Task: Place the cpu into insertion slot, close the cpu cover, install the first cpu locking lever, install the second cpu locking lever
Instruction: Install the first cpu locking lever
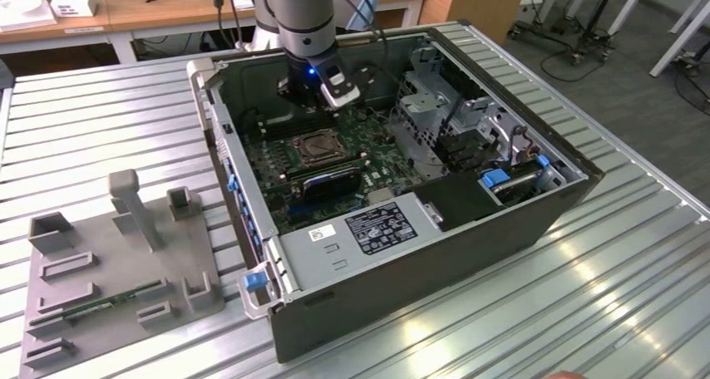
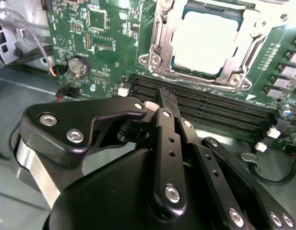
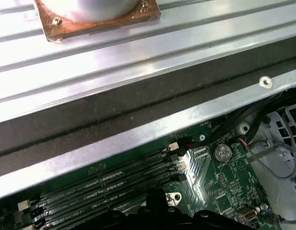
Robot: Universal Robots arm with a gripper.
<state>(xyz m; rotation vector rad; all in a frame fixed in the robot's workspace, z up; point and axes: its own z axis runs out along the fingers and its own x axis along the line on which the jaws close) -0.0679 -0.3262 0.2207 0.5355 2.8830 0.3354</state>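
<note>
The cpu (image 2: 207,38) lies in the insertion slot (image 1: 316,149) on the green board, its silvery top showing through the window of the cpu cover (image 2: 159,36). The cover's metal frame lies flat around the chip. My gripper (image 2: 166,98) hangs above the long black memory slots (image 2: 210,103), beside the socket and apart from it. Its black fingers are shut together with nothing between them. In the exterior view my gripper (image 1: 305,96) is inside the open computer case, just behind the socket. I cannot tell how the locking levers stand.
The case walls (image 1: 222,138) ring the board. A drive cage (image 1: 444,105) and a power supply (image 1: 372,229) stand at the exterior view's right and front. A grey fixture plate (image 1: 111,263) lies on the ribbed table at the exterior view's left. A coin battery (image 2: 78,66) sits on the board.
</note>
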